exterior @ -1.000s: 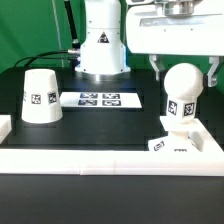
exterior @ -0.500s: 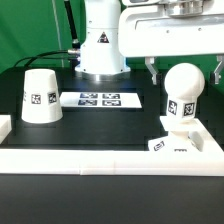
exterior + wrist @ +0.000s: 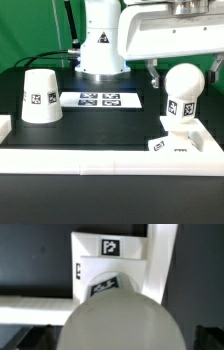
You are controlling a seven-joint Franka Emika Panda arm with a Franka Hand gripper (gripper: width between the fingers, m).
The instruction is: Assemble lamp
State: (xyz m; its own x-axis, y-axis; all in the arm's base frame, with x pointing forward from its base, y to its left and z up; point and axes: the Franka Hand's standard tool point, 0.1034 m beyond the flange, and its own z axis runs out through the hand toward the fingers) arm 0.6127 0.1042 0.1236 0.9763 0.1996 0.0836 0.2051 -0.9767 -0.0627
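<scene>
The black table (image 3: 100, 130) carries the shade (image 3: 41, 95), marker board (image 3: 98, 99) and base (image 3: 185, 141).

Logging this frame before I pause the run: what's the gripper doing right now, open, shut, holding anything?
Gripper: open, holding nothing; its fingers flank the bulb, which stands on the base.

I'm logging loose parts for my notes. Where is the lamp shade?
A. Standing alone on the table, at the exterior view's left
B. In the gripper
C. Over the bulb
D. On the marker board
A: the shade stands by itself at the exterior view's left, apart from the bulb seated on the base.
</scene>
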